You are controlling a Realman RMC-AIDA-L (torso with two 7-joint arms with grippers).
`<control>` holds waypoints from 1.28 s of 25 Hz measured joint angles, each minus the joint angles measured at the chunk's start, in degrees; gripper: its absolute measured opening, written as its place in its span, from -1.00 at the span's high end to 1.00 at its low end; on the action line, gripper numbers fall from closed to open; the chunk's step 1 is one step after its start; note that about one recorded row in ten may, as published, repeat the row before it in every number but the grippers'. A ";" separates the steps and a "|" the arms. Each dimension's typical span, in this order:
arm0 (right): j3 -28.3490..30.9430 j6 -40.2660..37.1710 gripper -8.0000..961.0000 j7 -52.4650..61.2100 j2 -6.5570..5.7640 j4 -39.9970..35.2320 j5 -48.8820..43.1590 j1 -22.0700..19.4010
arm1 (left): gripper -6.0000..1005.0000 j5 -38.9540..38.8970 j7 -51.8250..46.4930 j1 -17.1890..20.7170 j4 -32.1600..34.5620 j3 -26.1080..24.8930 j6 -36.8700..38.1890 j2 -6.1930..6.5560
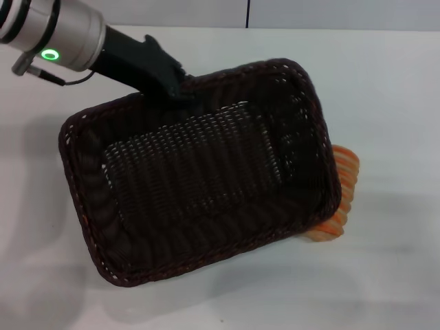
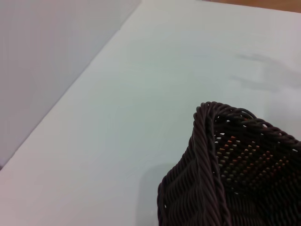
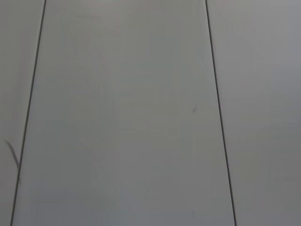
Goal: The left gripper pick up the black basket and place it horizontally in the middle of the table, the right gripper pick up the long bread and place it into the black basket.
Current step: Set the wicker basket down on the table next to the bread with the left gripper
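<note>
The black basket (image 1: 199,185) fills the middle of the head view, tilted and lifted above the white table (image 1: 392,82). My left gripper (image 1: 177,88), on the green-lit arm, is shut on the basket's far braided rim and holds it up. The basket's corner also shows in the left wrist view (image 2: 225,179). The long bread (image 1: 340,199), orange and cream striped, lies on the table at the basket's right side, mostly hidden beneath it. My right gripper is out of view; the right wrist view shows only grey wall panels.
A wall with a dark seam (image 1: 247,14) runs along the table's far edge. Bare white tabletop lies to the right and front of the basket.
</note>
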 joint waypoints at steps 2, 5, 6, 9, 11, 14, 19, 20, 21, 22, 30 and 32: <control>0.00 0.00 -0.68 0.00 0.00 0.00 0.00 -0.08 | 0.60 -0.03 2.00 -1.71 0.13 -0.13 -1.83 0.05; 0.00 0.00 -0.68 0.00 0.00 0.01 0.00 -0.17 | 0.60 -0.02 3.10 -2.43 0.14 -0.16 -2.56 0.07; -0.04 0.00 -0.68 0.00 0.02 0.01 0.01 -0.23 | 0.60 -0.02 3.10 -2.43 0.14 -0.16 -2.56 0.07; -0.46 0.00 -0.68 0.00 0.05 0.03 0.01 -0.30 | 0.59 -0.03 5.48 -5.10 0.64 -1.89 -5.35 1.66; -0.70 0.00 -0.68 0.00 0.01 0.03 0.01 -0.31 | 0.59 -0.05 5.76 -5.66 0.83 -2.52 -5.99 2.01; -0.73 0.05 -0.68 0.00 0.01 0.03 0.01 -0.21 | 0.57 0.03 6.06 -7.28 1.45 -4.26 -8.57 3.06; -0.91 0.36 -0.68 0.00 0.05 0.03 0.01 0.15 | 0.52 0.64 9.26 -8.90 6.52 -4.00 -8.41 3.82; -1.05 0.36 -0.68 0.00 0.05 0.02 0.01 0.17 | 0.51 1.11 10.40 -9.14 7.69 -4.00 -7.59 3.78; -1.17 0.38 -0.68 0.00 0.06 0.03 0.02 0.18 | 0.50 1.57 10.86 -9.20 8.16 -3.95 -7.00 3.67; -1.32 0.41 -0.68 0.00 0.07 0.02 0.01 0.19 | 0.49 2.38 11.43 -9.33 8.83 -3.84 -6.09 3.47; -1.33 0.46 -0.68 0.00 0.09 -0.10 0.01 0.09 | 0.41 8.06 12.55 -11.18 12.00 -2.54 -0.19 0.70; -1.32 0.46 -0.68 0.00 0.09 -0.15 0.01 0.02 | 0.39 8.72 12.58 -11.21 11.72 -1.50 0.92 0.16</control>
